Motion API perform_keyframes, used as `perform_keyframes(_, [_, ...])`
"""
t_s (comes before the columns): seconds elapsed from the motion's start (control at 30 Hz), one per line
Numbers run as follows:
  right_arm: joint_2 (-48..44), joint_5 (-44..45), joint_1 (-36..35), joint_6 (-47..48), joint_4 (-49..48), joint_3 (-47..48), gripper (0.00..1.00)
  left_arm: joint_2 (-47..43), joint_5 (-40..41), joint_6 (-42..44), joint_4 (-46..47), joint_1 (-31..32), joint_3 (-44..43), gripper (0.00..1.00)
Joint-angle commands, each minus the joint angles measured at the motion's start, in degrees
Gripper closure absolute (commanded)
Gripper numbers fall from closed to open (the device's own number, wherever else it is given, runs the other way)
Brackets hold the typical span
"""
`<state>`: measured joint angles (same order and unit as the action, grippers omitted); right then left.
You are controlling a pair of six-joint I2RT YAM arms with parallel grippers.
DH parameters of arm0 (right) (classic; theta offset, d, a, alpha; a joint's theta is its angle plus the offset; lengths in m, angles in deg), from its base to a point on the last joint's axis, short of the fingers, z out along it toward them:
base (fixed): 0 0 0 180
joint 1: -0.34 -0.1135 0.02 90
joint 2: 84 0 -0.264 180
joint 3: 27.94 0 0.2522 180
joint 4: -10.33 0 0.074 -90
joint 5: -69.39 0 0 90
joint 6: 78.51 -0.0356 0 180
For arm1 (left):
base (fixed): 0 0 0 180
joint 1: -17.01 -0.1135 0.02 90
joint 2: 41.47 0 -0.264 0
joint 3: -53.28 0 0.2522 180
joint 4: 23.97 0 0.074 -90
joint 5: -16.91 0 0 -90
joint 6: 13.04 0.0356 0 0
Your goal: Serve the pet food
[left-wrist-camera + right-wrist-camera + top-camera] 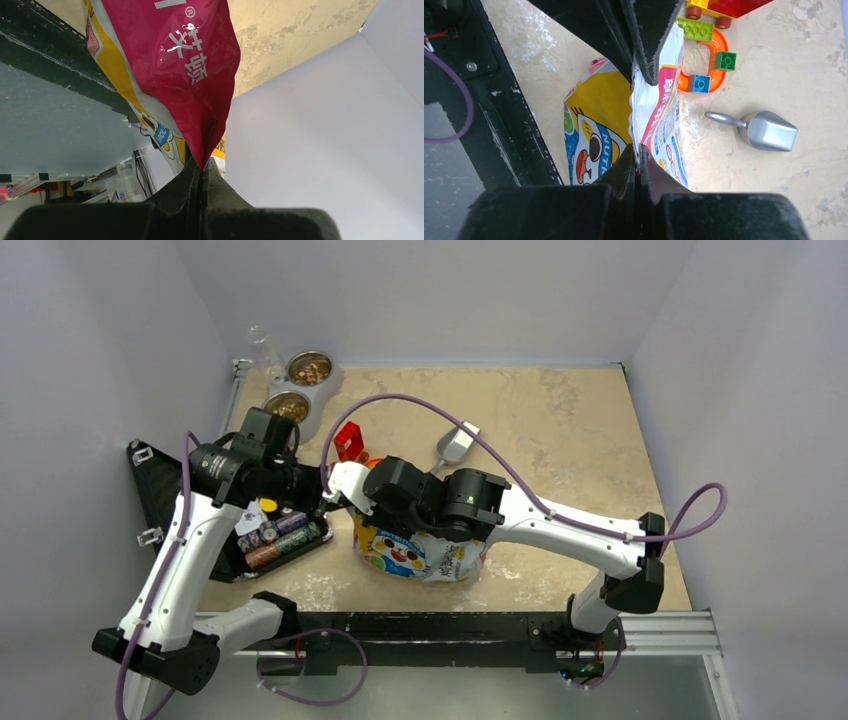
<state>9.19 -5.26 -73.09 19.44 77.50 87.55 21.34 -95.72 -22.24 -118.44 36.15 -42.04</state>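
So left claw (202,167) and right claw (636,150) are both pinched shut on the bag (420,555) at its top edge. I'd peel it apart slowly, keeping it upright so nothing spills. Past it lies the scoop (766,131) — kibble (310,368) sits in the far-left bowls (330,370).

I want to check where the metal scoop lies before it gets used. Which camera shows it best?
The right wrist view: the metal scoop lies large and unobstructed, handle pointing left, near the toy blocks. The top external view shows it small and distant. The left wrist view shows the bag but no scoop.
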Motion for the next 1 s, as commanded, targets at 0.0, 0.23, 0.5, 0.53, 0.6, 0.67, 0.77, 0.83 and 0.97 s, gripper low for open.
perform_keyframes(0.0, [-3.84,6.63,0.79,-4.08,10.15,-2.47,1.00,-1.99,-1.28,1.51,0.81,-3.19,-5.08,1.00])
perform_keyframes(0.23, [-8.46,5.13,0.94,-5.17,7.09,-6.80,0.69,-0.98,1.59,1.92,-0.77,-5.16,-9.51,1.00])
perform_keyframes(0.5, [-12.61,7.11,1.77,-4.01,6.96,-10.24,1.00,-2.34,2.40,-0.46,-1.08,-5.16,-7.48,1.00])
perform_keyframes(0.53, [-13.21,7.88,1.79,-4.18,7.05,-10.90,1.00,-2.70,3.22,-0.80,-1.16,-5.24,-7.19,1.00])
perform_keyframes(0.6, [-14.41,8.73,1.80,-4.34,8.29,-11.84,1.00,-2.99,4.29,-1.19,-1.48,-5.25,-6.83,1.00])
perform_keyframes(0.67, [-18.40,8.96,1.86,-4.15,5.44,-14.32,1.00,-3.02,4.39,-1.26,-2.06,-5.71,-6.52,1.00])
perform_keyframes(0.77, [-21.94,8.68,3.26,-4.51,3.14,-17.87,1.00,-3.25,4.75,-1.39,-2.72,-6.04,-6.11,1.00])
perform_keyframes(0.83, [-21.17,9.62,4.41,-5.97,5.52,-18.43,0.96,-3.35,4.90,-1.48,-3.16,-6.13,-6.07,1.00])
perform_keyframes(0.97, [-22.72,11.69,5.03,-5.57,3.64,-22.17,0.93,-3.90,4.56,-2.11,-3.48,-6.19,-5.43,1.00])
